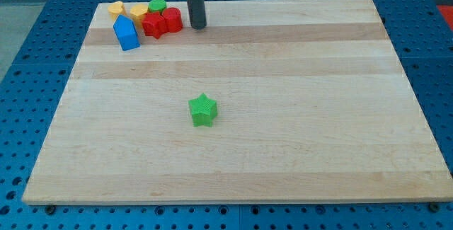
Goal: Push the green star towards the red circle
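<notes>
The green star (203, 110) was located alone near the middle of the wooden board (297, 159), well apart from every other block. The red circle (172, 19) was found in the cluster at the view's top left, touching a red star-like block (153, 25), with a green round block (157, 6) behind it, two yellow blocks (116, 9) (139, 11) further left and a blue block (127, 33) at the cluster's lower left. My tip (198, 26) was placed at the view's top, just beside the red circle on its right and well apart from the green star. No fingers were fitted to the rod, so no open or closed state applied. For the push to be done well, my tip was judged to need routing around the green star to its lower-right side, without the cluster being disturbed on departure. The push was then best directed up and slightly left, through the star's centre, so that the star would not rotate off the line.
</notes>
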Tool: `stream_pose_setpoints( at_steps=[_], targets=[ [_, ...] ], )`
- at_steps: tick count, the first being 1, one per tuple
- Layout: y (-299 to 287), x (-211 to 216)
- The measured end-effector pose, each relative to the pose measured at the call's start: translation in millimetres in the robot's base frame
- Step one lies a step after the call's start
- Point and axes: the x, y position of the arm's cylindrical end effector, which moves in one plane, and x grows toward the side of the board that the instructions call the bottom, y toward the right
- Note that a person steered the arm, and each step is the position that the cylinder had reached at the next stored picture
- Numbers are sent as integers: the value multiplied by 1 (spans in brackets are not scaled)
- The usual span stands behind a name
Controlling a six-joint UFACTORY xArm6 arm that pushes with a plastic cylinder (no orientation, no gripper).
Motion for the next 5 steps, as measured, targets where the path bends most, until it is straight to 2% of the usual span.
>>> stream_pose_setpoints(
  at_steps=[1,2,5],
  targets=[
    [37,26],
    [59,72],
    [65,222]
  ],
)
